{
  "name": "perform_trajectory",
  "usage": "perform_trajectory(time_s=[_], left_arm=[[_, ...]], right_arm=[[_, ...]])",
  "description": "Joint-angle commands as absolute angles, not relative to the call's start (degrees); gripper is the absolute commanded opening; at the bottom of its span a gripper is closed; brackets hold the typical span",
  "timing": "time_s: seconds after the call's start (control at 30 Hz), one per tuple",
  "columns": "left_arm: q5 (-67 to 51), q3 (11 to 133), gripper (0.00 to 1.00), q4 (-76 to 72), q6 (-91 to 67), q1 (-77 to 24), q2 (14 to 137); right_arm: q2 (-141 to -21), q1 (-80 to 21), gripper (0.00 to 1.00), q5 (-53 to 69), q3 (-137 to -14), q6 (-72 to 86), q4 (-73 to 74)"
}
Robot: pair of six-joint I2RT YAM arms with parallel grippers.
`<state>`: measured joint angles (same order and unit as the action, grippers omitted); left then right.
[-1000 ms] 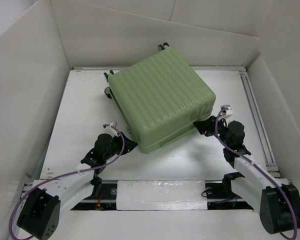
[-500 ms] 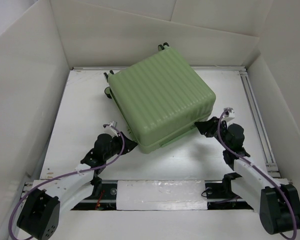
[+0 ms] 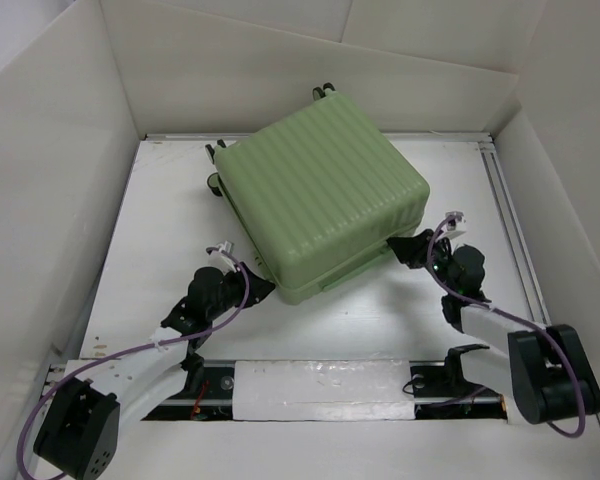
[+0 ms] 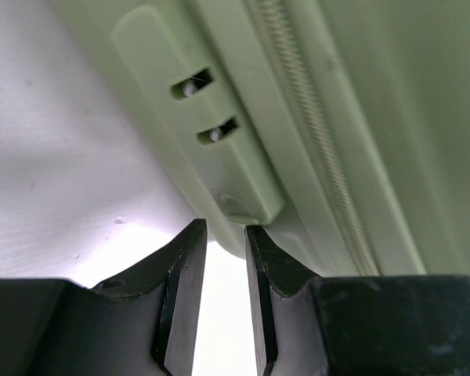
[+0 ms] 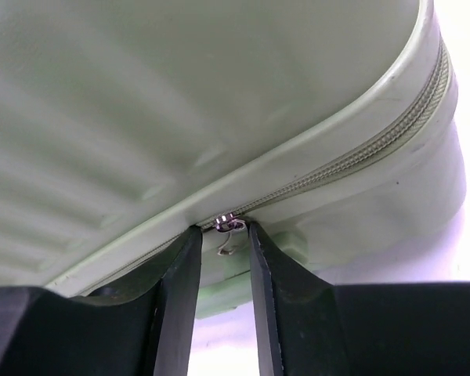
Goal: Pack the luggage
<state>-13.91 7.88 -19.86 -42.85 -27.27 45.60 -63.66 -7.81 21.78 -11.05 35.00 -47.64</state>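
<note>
The right claw (image 5: 223, 232) has narrowed around the zipper pull (image 5: 229, 222) of the luggage (image 3: 320, 195), not yet pinching, so zipping seems next; the left claw (image 4: 225, 232) sits ajar, empty.

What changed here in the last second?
The right arm swung its rear joint forward and leftward, while the right pincer kept to the suitcase's zipped edge, barely shifting. The suitcase and the left pincer at its near corner stayed put.

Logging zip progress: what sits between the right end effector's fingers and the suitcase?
The small metal zipper pull, hanging at the suitcase seam; the right wrist view shows it.
</note>
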Motion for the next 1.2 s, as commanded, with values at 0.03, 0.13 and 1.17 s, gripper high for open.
perform_trajectory(time_s=[0.03, 0.13, 1.17], left_arm=[[-14.59, 10.2, 0.23, -23.83, -41.67, -27.42, 44.65], [-13.97, 10.81, 0.22, -23.12, -41.14, -27.42, 44.12], [-18.73, 14.5, 0.15, -33.05, -45.35, -27.42, 47.04]], right_arm=[[-69.69, -8.0, 0.35, 26.62, -10.81, 34.2, -67.48], [-72.77, -8.0, 0.3, 29.43, -10.81, 34.19, -72.15], [-55.13, -53.2, 0.0, -26.18, -19.34, 37.97, -22.34]])
